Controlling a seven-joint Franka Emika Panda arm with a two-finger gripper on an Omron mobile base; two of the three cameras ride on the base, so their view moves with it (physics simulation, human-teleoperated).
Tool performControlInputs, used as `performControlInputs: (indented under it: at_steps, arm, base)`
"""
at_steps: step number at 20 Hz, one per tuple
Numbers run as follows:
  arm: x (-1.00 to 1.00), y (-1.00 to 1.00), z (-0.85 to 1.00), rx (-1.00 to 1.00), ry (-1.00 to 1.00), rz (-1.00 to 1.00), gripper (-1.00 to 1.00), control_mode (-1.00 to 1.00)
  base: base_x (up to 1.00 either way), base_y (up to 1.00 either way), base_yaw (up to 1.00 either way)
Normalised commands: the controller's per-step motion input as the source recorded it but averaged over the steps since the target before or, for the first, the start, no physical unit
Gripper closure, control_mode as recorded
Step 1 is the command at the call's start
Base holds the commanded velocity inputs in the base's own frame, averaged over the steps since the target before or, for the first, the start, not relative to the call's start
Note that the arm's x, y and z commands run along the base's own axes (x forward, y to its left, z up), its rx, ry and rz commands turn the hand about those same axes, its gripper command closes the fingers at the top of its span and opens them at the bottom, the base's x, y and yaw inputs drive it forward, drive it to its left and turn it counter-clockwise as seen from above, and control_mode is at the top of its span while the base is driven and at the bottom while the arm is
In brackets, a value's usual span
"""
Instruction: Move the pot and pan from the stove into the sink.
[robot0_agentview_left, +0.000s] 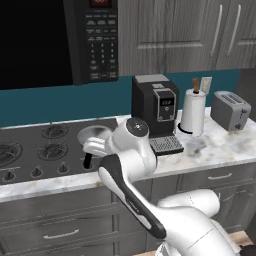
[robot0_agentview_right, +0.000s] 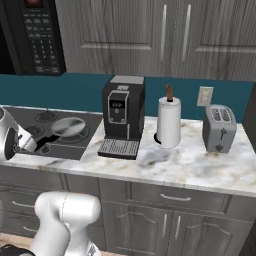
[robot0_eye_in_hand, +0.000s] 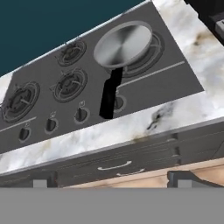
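The pan (robot0_eye_in_hand: 124, 43) is a shallow grey metal pan on the back right burner of the stove (robot0_eye_in_hand: 144, 83). Its long black handle (robot0_eye_in_hand: 110, 94) points toward the row of knobs (robot0_eye_in_hand: 81, 114) at the stove's front edge. My gripper (robot0_eye_in_hand: 112, 181) hovers in front of the counter edge, apart from the pan, open with its fingertips (robot0_eye_in_hand: 41, 183) wide and nothing between them. The base views show the same pan (robot0_agentview_left: 95, 132) (robot0_agentview_right: 70, 126) on the stove (robot0_agentview_left: 30, 150) (robot0_agentview_right: 30, 117), partly behind my arm. The pot and the sink are out of view.
A black coffee machine (robot0_agentview_left: 155, 107) (robot0_agentview_right: 122, 115) stands just right of the stove. Beyond it are a paper towel roll (robot0_agentview_left: 193, 112) (robot0_agentview_right: 168, 122) and a toaster (robot0_agentview_left: 230, 110) (robot0_agentview_right: 219, 127). A microwave (robot0_agentview_left: 50, 40) hangs above the stove. Drawers (robot0_eye_in_hand: 113, 166) run below the marble counter.
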Motion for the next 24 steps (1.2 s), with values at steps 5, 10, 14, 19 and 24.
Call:
performControlInputs:
  at_steps: [5,10,14,19,24]
  arm:
    - [0.39,0.10,-0.21,0.00,0.00,0.00,-1.00,-1.00]
    - [0.35,0.01,-0.31,-0.02,0.00,0.00,-1.00,-1.00]
    - [0.29,0.04,-0.39,-0.05,0.00,0.00,-1.00,-1.00]
    - [0.31,0.09,-0.35,-0.04,0.00,0.00,-1.00,-1.00]
    - [0.41,0.18,-0.22,-0.03,0.00,0.00,-1.00,-1.00]
  base:
    - [0.00,0.00,0.00]
    - [0.00,0.00,0.00]
    - [0.00,0.00,0.00]
    - [0.00,0.00,0.00]
    - [0.00,0.00,0.00]
